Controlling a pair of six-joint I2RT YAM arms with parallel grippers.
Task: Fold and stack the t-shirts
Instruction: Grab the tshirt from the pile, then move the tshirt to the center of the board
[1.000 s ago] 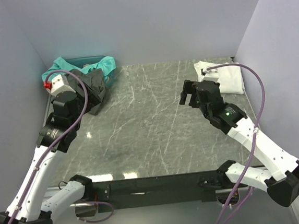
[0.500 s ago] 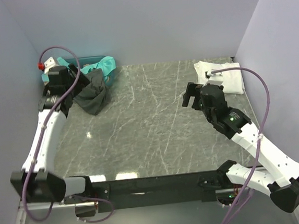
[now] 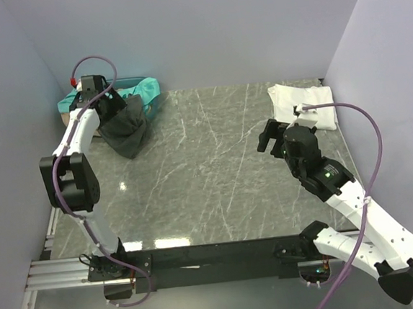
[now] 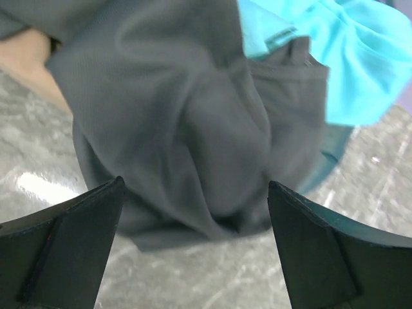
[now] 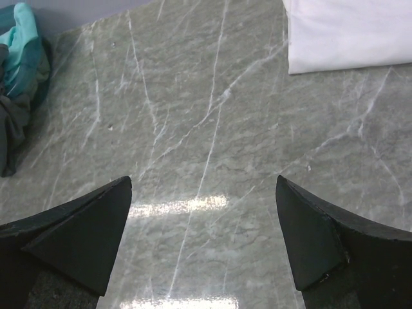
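Overhead, the left gripper (image 3: 110, 107) sits at the far left corner of the marble table (image 3: 208, 176), over a heap of cloth. Its jaws are spread wide and grip nothing: in its wrist view the two black fingers (image 4: 64, 248) stand far apart at the lower corners, and the crumpled dark charcoal t-shirt (image 4: 180, 129) fills the space beyond and between them. Whether the fingertips touch the cloth cannot be told from these views. The charcoal shirt lies bunched, its lower folds spilling onto the stone, and a teal t-shirt (image 4: 360, 58) lies touching it on the far side, partly beneath it. A tan patch (image 4: 29, 55) shows at the edge of the heap; what it is cannot be made out. From above, the charcoal shirt (image 3: 126, 129) drapes forward out of the corner with the teal one (image 3: 145, 89) behind it against the back wall. The right gripper (image 3: 270, 136) hangs over bare stone right of the table's middle, jaws likewise wide apart and holding nothing; its wrist camera shows both fingers (image 5: 71, 235) with only marble between them. A white t-shirt (image 5: 347, 32) lies flat and folded at the far right corner, near that gripper but apart from it.
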